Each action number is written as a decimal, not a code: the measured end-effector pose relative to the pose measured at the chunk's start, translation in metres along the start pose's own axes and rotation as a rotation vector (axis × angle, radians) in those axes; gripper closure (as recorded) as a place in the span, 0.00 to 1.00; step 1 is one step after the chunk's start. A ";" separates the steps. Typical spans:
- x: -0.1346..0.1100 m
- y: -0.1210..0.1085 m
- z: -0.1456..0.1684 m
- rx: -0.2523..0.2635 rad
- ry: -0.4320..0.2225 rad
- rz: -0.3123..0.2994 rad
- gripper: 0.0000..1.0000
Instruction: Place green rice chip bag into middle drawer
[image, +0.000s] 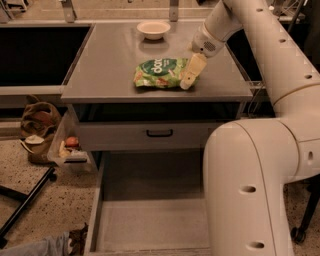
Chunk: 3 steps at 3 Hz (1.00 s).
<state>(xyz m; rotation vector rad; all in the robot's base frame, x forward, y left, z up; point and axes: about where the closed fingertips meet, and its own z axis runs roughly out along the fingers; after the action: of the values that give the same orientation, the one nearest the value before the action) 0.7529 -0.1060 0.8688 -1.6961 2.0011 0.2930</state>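
The green rice chip bag (159, 73) lies flat on the grey cabinet top (105, 70), near its front edge. My gripper (190, 75) points down at the bag's right end and touches or overlaps its edge. The bag rests on the top and is not lifted. The middle drawer (150, 227) is pulled out wide open below, a shallow grey tray with a bare floor. My large white arm (250, 190) hides the drawer's right side.
A small white bowl (153, 29) stands at the back of the cabinet top. A shut grey drawer front with a black handle (160, 133) sits above the open drawer. Bags and a bin of clutter (50, 135) lie on the floor at left.
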 end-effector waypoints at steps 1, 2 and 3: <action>-0.007 0.001 0.007 -0.012 -0.008 -0.018 0.00; -0.012 0.003 0.017 -0.032 -0.016 -0.029 0.00; -0.013 0.005 0.029 -0.055 -0.024 -0.029 0.00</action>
<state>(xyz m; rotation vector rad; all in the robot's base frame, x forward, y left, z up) 0.7563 -0.0807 0.8498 -1.7458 1.9663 0.3593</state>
